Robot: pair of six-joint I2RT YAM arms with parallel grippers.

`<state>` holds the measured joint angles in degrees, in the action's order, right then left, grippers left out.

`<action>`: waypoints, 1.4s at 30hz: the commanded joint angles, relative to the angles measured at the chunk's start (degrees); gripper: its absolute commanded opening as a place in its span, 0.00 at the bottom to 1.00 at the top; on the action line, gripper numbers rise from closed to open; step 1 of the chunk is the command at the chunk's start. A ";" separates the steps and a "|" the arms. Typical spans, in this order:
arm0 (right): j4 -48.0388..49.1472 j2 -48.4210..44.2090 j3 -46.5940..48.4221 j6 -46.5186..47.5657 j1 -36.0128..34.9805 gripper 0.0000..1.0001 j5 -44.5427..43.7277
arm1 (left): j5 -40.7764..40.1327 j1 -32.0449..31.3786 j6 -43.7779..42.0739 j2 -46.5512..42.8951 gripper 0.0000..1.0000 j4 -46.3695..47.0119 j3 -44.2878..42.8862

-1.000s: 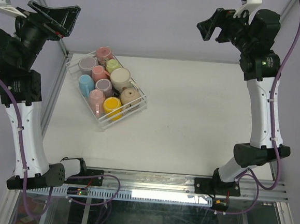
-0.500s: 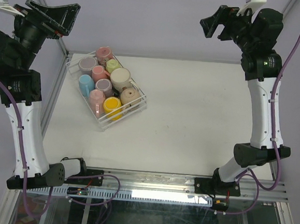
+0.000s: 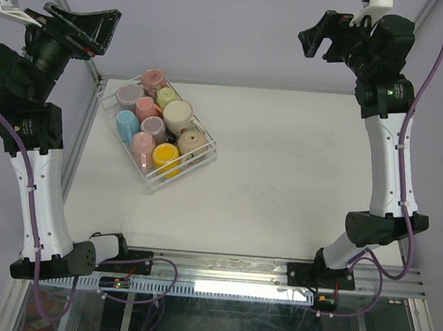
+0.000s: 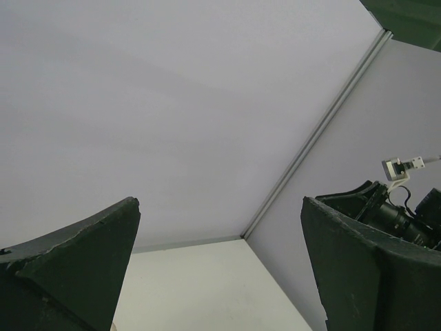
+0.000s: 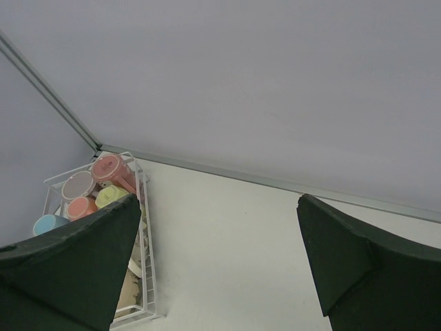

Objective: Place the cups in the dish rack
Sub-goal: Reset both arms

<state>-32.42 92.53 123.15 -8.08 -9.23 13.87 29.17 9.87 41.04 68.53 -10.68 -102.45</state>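
Observation:
The dish rack (image 3: 183, 175), a white wire tray, stands at the table's far left. Several cups lie inside it, among them a yellow cup (image 3: 165, 158), a cream cup (image 3: 178, 116), a light blue cup (image 3: 126, 124) and a pink cup (image 3: 153, 80). My left gripper (image 3: 83, 26) hangs high above the rack's far left corner, open and empty. My right gripper (image 3: 321, 37) is raised at the far right, open and empty. The right wrist view shows the rack (image 5: 142, 231) at lower left with the pink cup (image 5: 110, 169) and a green cup (image 5: 110, 196), partly behind the gripper (image 5: 219, 207).
The left wrist view looks between the wide fingers of the left gripper (image 4: 219, 207) at the table's far right corner and the right arm's wrist camera (image 4: 403, 210). Grey walls close the back and both sides. An aluminium rail (image 3: 221, 267) runs along the near edge.
The right gripper has drifted a little to the right. The left gripper shifted only very slightly. The rack and cups have not moved.

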 commanded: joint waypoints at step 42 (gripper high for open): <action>4.48 -4.25 -4.42 -1.84 3.78 0.99 1.64 | 1.77 0.65 -1.05 -1.21 0.99 0.59 3.58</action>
<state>-31.44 91.39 118.28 -8.97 -6.07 14.48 29.17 9.87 40.86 68.62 -11.09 -99.04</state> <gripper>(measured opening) 0.991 0.990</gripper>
